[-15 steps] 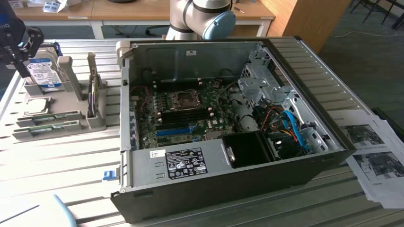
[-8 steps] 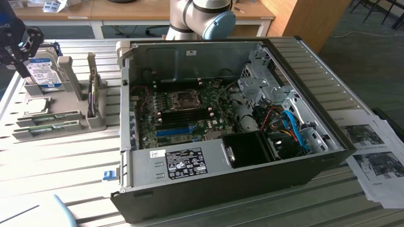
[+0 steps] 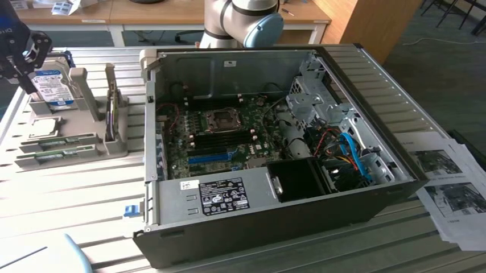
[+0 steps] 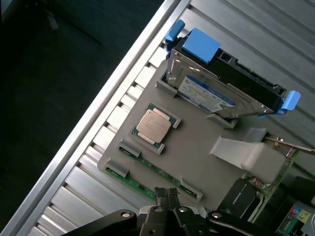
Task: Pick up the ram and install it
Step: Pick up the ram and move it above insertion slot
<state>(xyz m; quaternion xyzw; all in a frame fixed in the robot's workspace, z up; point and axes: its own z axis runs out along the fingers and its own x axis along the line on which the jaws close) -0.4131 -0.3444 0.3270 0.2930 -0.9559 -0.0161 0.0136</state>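
Our black gripper point(image 4: 167, 193), pinched together on nothing, hangs well clear of the thin green ram stick point(image 4: 160, 172), apparently not yet lifted.

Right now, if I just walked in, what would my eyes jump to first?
First, the big open computer case in the middle of the exterior view, with its motherboard showing inside. Next, on the exterior view's left, a grey tray holding a hard drive with blue handles, a shiny square chip and the ram. The robot's gripper hangs shut well clear of the ram.
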